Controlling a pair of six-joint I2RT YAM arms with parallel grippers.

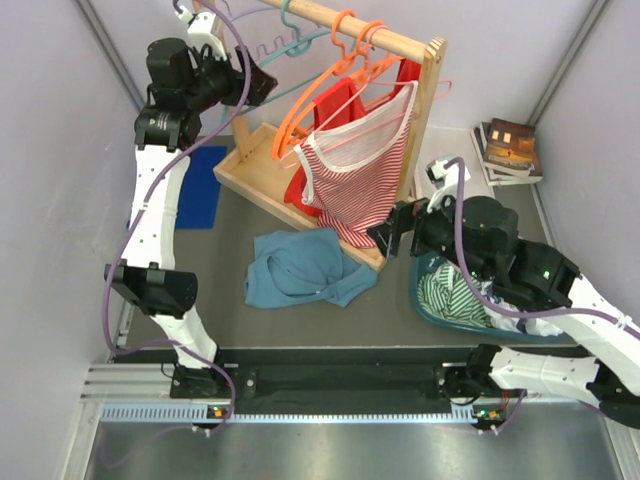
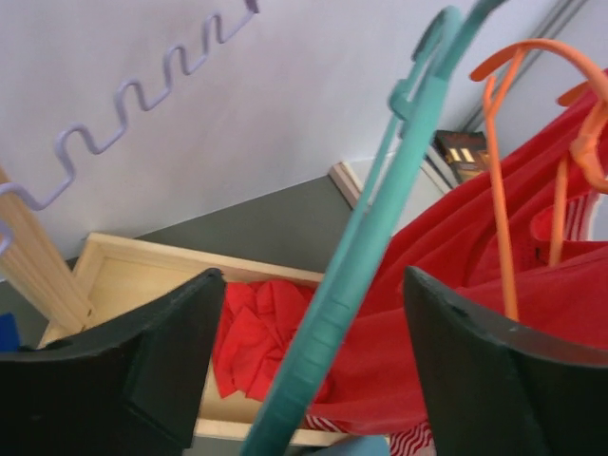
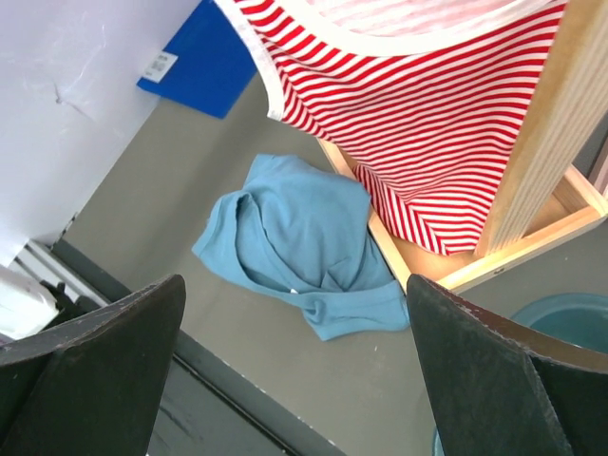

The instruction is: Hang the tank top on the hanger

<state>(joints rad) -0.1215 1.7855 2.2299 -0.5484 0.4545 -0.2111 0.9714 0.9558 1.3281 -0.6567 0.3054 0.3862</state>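
Observation:
The teal-blue tank top lies crumpled on the grey table in front of the wooden rack; it also shows in the right wrist view. The teal-green hanger hangs from the rack's rail. One of its arms runs up between the jaws of my left gripper. The left gripper is raised at the rack's left end, open around that arm, with a gap on each side. My right gripper hovers open to the right of the tank top, nothing between its fingers.
The wooden rack carries orange hangers, a red-and-white striped top, a red top and a lilac notched hanger. A blue mat lies left. A teal basket of clothes and books sit right.

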